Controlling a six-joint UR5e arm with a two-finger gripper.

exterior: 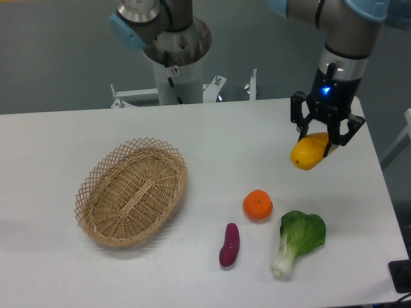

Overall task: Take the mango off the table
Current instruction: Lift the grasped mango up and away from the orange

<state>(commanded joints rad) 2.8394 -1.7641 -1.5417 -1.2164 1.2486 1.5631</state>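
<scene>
Your black two-finger pincer [319, 136] is clamped on the glossy yellow-orange oblong mango [309, 153], apparently lifted off the white desk [212, 141], far right, so pickup looks basically done.

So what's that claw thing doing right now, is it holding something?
Tool: closed on the mango, held above the table.

arm: reaches in from the far right, wrist pointing down
gripper [318, 140]: fingers clamped on the mango [308, 153], held off the table [212, 135]
</scene>
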